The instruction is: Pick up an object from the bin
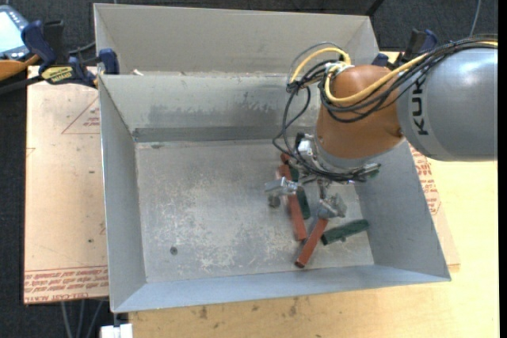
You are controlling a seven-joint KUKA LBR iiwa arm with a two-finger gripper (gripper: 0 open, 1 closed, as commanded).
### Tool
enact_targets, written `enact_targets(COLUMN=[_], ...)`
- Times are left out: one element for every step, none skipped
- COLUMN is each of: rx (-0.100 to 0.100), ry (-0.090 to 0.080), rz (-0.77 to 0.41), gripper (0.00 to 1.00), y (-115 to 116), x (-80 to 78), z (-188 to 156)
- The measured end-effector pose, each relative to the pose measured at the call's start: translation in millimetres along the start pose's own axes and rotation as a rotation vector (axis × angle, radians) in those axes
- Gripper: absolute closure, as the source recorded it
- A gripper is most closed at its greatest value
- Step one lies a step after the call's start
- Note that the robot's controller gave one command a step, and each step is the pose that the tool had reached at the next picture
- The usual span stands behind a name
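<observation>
My gripper (304, 198) hangs under the orange wrist cover, low over the bin's right half. Its two grey fingertips (277, 187) stand apart, so it is open. A red-brown bar (296, 216) lies on the floor between and just below the fingertips, running toward the front; I cannot tell if a finger touches it. A second red-brown bar (310, 243) lies slanted just in front of the first, close to the front wall. To the right of both, a dark green elongated piece (345, 232) lies on the floor.
The bin's left and middle floor is bare grey metal with scuff marks. The arm and its cables come in over the right wall and hide the floor behind the gripper.
</observation>
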State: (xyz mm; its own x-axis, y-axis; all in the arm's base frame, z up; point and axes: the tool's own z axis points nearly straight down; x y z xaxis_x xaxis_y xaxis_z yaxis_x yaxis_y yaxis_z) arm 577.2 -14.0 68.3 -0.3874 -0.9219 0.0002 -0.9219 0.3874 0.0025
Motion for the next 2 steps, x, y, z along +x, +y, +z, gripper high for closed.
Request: enact_targets(rx=[0.009, 0.012], ry=[-0.007, -0.008], rz=[0.003, -0.011], gripper=[1.00, 1.00], y=[-3.1, 0.6], x=[-1.7, -57.3], z=[-5.3, -143.4])
